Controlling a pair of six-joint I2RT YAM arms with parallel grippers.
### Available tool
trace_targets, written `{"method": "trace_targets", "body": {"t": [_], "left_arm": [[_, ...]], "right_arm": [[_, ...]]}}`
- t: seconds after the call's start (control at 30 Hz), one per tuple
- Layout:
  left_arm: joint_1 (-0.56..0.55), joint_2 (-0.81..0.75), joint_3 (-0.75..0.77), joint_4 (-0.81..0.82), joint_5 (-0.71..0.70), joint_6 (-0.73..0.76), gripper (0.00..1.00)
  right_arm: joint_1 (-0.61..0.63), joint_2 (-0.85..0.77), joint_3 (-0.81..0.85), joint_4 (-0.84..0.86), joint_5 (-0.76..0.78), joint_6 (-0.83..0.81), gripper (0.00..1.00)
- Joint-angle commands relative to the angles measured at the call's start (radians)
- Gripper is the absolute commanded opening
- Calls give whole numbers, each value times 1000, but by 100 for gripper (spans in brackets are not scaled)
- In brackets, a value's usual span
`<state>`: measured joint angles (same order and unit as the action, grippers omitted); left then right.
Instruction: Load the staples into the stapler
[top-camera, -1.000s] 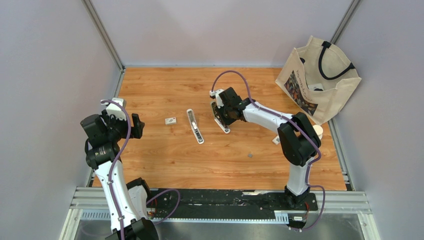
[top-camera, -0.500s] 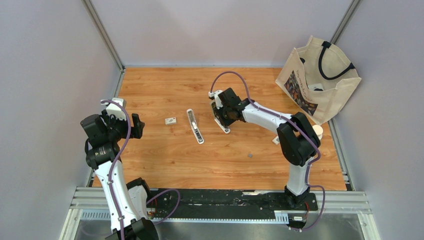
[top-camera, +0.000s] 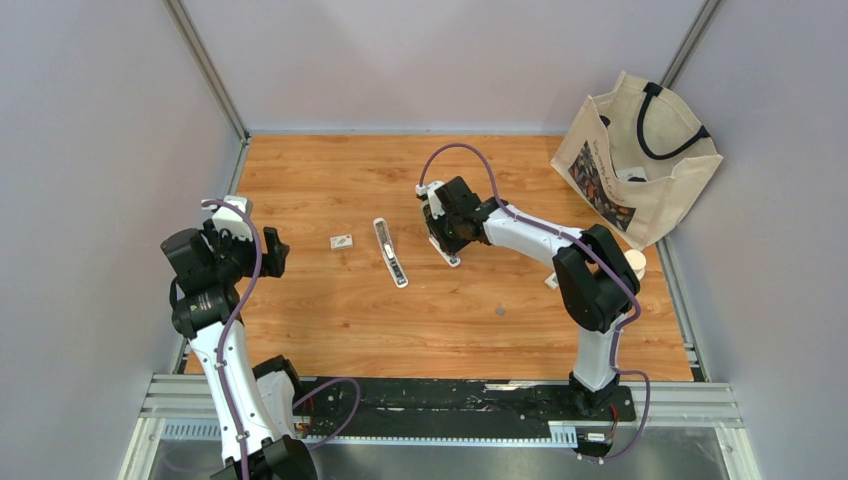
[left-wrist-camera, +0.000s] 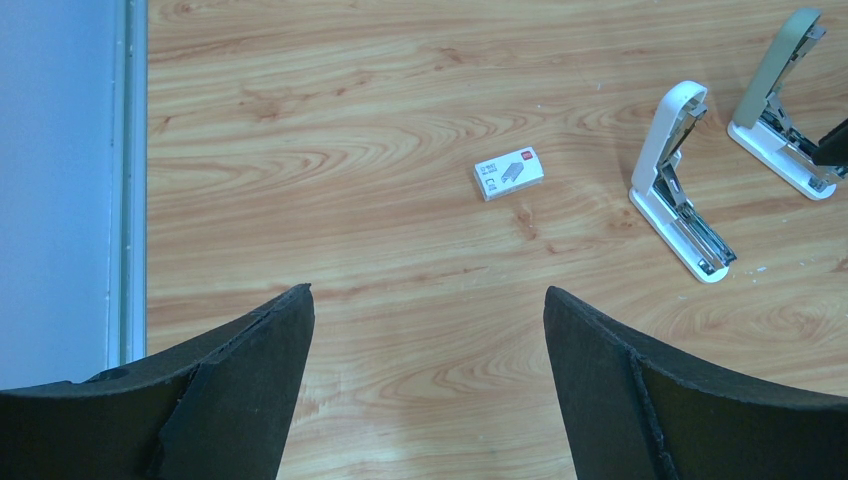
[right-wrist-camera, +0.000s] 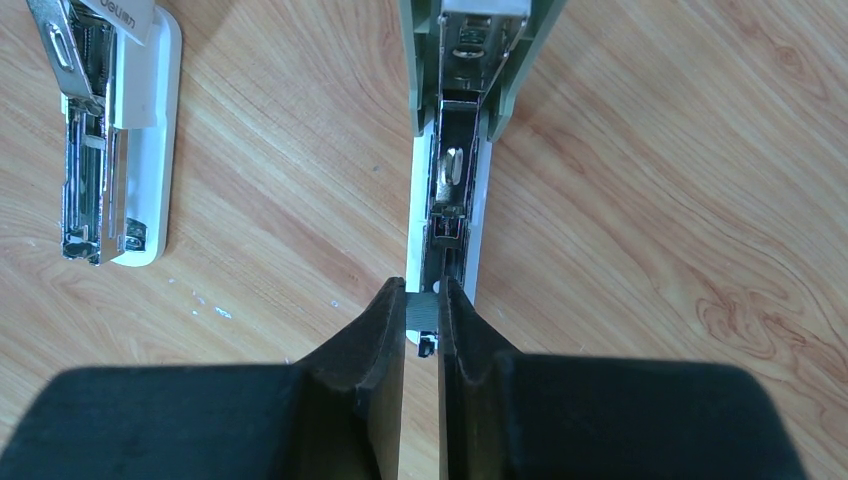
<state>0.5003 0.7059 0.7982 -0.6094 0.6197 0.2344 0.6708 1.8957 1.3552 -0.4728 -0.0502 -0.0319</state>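
**Staples pinched over the open green stapler**

Warm-grained wooden tabletop (top-camera: 330, 330), closed in by pale lilac walls (top-camera: 450, 60). Near its middle, a sage-green stapler (right-wrist-camera: 452, 200), swung open with lid up and metal channel bared. Directly over its front tip, the right gripper (right-wrist-camera: 422, 300), fingers (right-wrist-camera: 385, 335) drawn almost together and clamped on the staples (right-wrist-camera: 421, 312) (a tiny grey strip, barely showing between the pads). Strip in line with the channel, at the end of the white base; touching it or just clear of it, impossible to tell.

Just left of the sage-green stapler, a white stapler (top-camera: 390, 252), likewise open and lying roughly parallel. Further left of the sage-green stapler, past the white one, a small white staple box (left-wrist-camera: 509, 173), flat on the wood.

Well to the left of the sage-green stapler, by the table's edge, the left gripper (left-wrist-camera: 428, 295), its two dark fingers spread wide, facing across the wood toward the box and both staplers.

Far to the right of the sage-green stapler and behind it, a cream tote bag (top-camera: 640, 150) with black handles, leaning in the corner. Also to the right, beside the right arm's elbow, a small white cylinder (top-camera: 635, 263) (too small to name).
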Motion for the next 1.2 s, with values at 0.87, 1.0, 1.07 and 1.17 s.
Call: {"method": "trace_targets", "body": {"t": [0.87, 1.0, 1.07, 1.17], "left_arm": [[11, -9, -4, 22, 8, 22, 93], [11, -9, -4, 22, 8, 20, 93], [11, -8, -4, 23, 8, 22, 93], [11, -9, -4, 22, 6, 22, 93]], "right_arm": [[-27, -29, 2, 33, -14, -11, 11], [-27, -24, 5, 31, -13, -14, 11], [-27, -23, 4, 30, -10, -16, 11], [-27, -17, 7, 28, -4, -17, 11]]}}
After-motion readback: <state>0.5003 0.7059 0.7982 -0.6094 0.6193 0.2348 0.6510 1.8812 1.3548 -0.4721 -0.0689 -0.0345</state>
